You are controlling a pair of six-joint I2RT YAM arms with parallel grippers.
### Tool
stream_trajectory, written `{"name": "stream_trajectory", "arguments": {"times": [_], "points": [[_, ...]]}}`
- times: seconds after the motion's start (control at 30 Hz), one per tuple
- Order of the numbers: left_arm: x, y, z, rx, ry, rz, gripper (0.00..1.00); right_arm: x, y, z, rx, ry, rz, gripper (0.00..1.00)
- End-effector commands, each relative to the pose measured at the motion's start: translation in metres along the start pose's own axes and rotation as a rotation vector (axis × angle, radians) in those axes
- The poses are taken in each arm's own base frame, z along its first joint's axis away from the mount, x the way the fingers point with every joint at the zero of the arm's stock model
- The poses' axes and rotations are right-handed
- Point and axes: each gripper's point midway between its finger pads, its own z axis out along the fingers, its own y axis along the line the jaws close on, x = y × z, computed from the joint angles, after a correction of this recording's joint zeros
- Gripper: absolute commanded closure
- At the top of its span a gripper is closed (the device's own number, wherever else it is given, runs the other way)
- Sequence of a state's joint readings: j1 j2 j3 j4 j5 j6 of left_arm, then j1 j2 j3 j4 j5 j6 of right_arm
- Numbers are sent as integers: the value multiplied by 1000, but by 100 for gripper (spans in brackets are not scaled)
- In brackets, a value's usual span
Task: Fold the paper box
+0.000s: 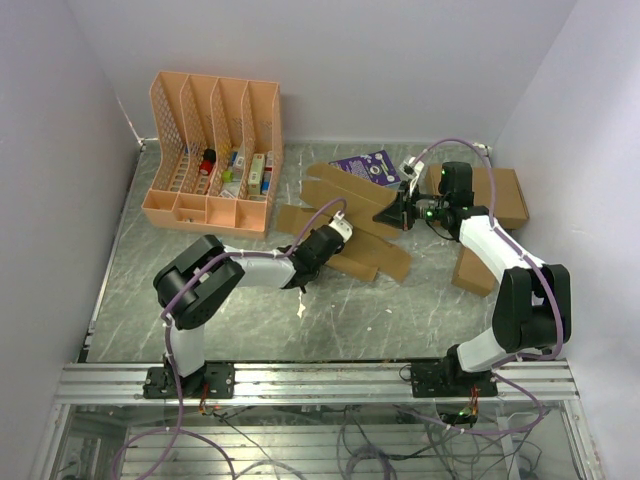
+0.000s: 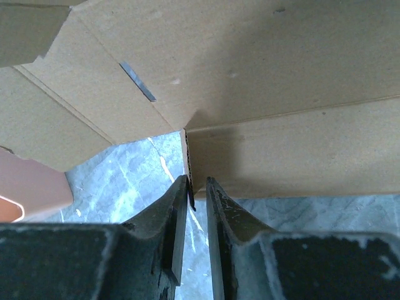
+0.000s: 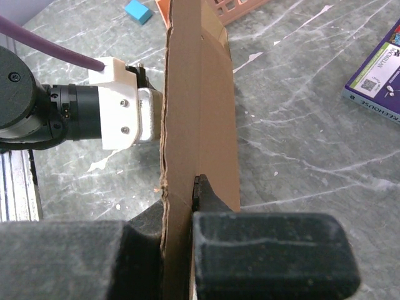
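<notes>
The paper box point(image 1: 350, 215) is a wide brown die-cut sheet lying mid-table, partly lifted between both arms. My left gripper point(image 1: 335, 232) is at its near-left edge. In the left wrist view the gripper point(image 2: 197, 181) has a narrow gap between its fingers, with the table showing through, and a corrugated edge of the sheet point(image 2: 281, 144) stands just at the fingertips. My right gripper point(image 1: 400, 212) is at the sheet's right side. In the right wrist view it point(image 3: 181, 187) is shut on an upright panel of the sheet point(image 3: 200, 94), seen edge-on.
A pink file organiser point(image 1: 215, 150) stands at the back left. A purple booklet point(image 1: 368, 168) lies behind the sheet. A larger brown cardboard box point(image 1: 495, 195) sits at the back right. A small brown carton point(image 1: 472, 270) lies near the right arm. A blue block point(image 3: 137, 11) lies by the organiser.
</notes>
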State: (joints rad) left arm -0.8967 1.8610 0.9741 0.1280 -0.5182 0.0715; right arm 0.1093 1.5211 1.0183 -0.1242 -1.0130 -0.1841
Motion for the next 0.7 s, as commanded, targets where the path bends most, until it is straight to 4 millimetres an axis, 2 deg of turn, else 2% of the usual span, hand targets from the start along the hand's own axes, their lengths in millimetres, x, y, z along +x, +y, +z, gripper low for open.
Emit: {"name": "stream_trajectory", "arguments": {"times": [0.0,0.2,0.43,0.67], "points": [[-14,-9,-1,69,-17,0,71,7,2,4,-11,15,3,100],[-22,-11,-4,188,-11,-50,69,7,1,4,-8,17,2,100],[-20,-10,0,263,34,-101,68,7,1,4,-5,20,-2,100],[-24,-14,-3,384,18,-182,64,8,0,4,-3,24,-4,100]]}}
